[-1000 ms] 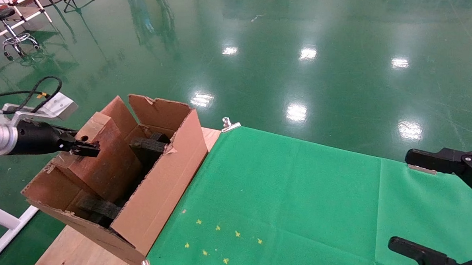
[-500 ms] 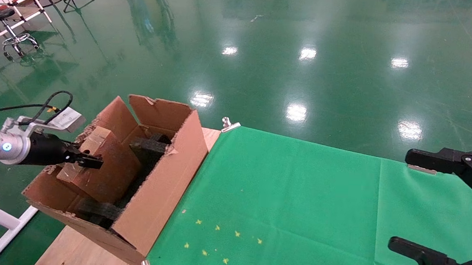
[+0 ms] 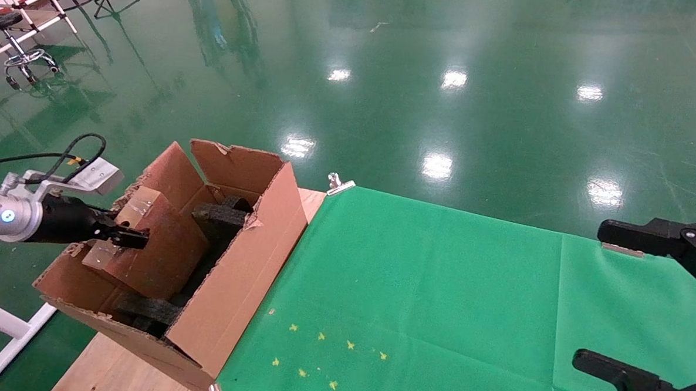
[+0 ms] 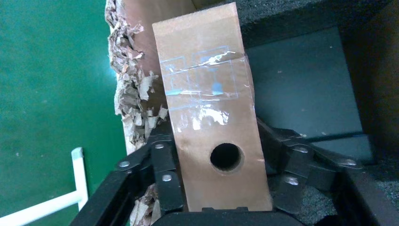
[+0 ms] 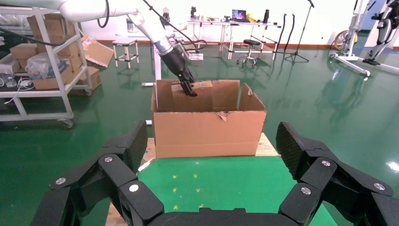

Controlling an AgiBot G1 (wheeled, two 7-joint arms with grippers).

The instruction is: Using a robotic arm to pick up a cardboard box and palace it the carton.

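Head high, looking down; left wrist close, looking down; right wrist farther, level; all share carton (image 3: 233,261).

One large brown corrugated carton (image 3: 226,284) with raised flaps, left of centre. One small reddish-brown closed cardboard box (image 3: 157,252) inside it. Two dark foam blocks (image 3: 221,216) visible. One green cloth (image 3: 437,293). Two grippers: one left (image 3: 132,236), one right (image 3: 642,308). Metal clips.
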